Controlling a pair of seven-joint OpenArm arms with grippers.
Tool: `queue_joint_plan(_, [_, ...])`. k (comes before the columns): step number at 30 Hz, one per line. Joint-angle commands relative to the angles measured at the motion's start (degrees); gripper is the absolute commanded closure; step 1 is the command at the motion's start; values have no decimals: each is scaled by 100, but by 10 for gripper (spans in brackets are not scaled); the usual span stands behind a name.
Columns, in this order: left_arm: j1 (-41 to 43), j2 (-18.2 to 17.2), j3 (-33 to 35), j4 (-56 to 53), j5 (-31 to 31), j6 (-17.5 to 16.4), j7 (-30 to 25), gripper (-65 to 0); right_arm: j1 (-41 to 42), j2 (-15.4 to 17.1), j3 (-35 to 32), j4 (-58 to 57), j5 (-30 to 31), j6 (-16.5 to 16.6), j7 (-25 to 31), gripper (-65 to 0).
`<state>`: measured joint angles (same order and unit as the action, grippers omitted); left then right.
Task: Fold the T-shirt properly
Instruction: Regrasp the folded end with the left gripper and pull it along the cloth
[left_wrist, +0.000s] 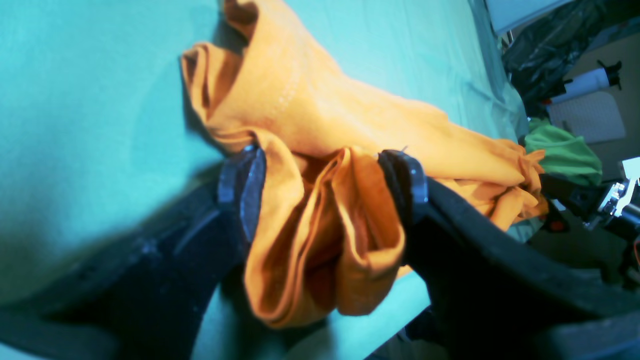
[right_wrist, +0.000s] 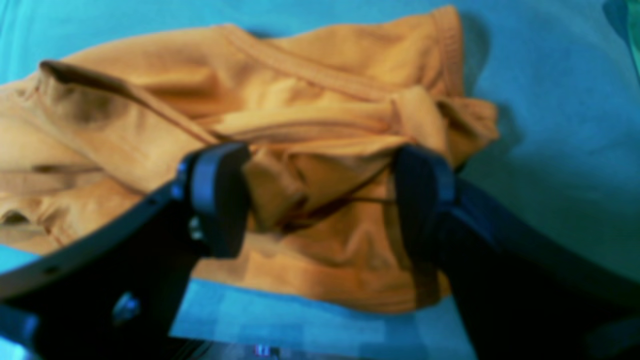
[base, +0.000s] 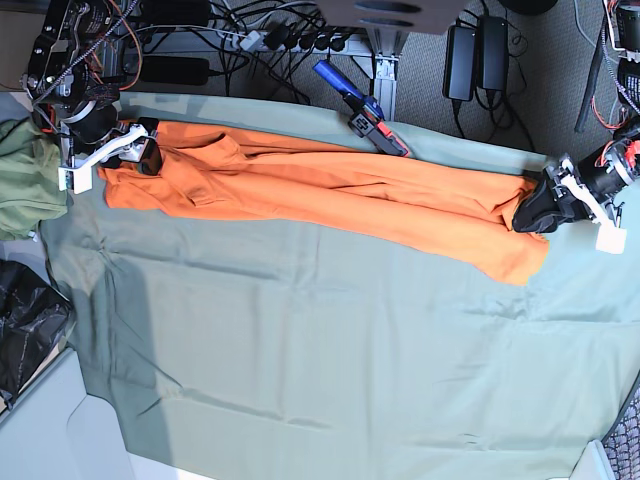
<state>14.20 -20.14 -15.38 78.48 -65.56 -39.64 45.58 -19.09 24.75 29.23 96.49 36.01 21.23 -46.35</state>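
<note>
The orange T-shirt (base: 330, 190) lies pulled out into a long, narrow, wrinkled band across the far part of the sage-green table cloth (base: 330, 360). My right gripper (base: 142, 157) is at its left end in the base view and my left gripper (base: 535, 208) at its right end. In the left wrist view, my left gripper (left_wrist: 325, 185) stands open, with bunched folds of the T-shirt (left_wrist: 310, 110) between its pads. The right wrist view shows my right gripper (right_wrist: 320, 200) open too, straddling a crumpled, hemmed part of the T-shirt (right_wrist: 300, 100).
An olive-green garment (base: 25, 180) is heaped at the cloth's left edge, close to my right arm. A blue and red tool (base: 360, 108) lies just behind the T-shirt. Cables and power bricks (base: 470, 50) sit beyond the far edge. A black bag (base: 25, 320) lies at the left.
</note>
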Motion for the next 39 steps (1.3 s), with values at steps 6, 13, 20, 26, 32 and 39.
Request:
queue_joint_plan(6, [-367, 33, -28, 2, 605, -36, -284, -380, 15, 105, 55, 92, 50, 468, 42, -443])
queue_joint_plan(13, [-503, 66, -28, -367, 879, 173, -468, -376, 15, 105, 55, 92, 52, 468, 24, -443])
queue_joint_plan(20, [-667, 208, -28, -367, 920, 170, -466, -204, 15, 103, 55, 92, 72, 468, 24, -443])
queue_joint_plan(26, [-931, 212, -28, -367, 1029, 168, -407, -251, 17, 74, 55, 92, 151, 470, 24, -443])
queue_joint_plan(32, [-957, 188, -28, -367, 962, 170, -289, -364, 20, 74, 55, 92, 153, 470, 24, -443])
queue_joint_plan(39, [-1134, 214, -28, -367, 925, 177, -295, -363, 17, 74, 55, 92, 151, 470, 22, -443])
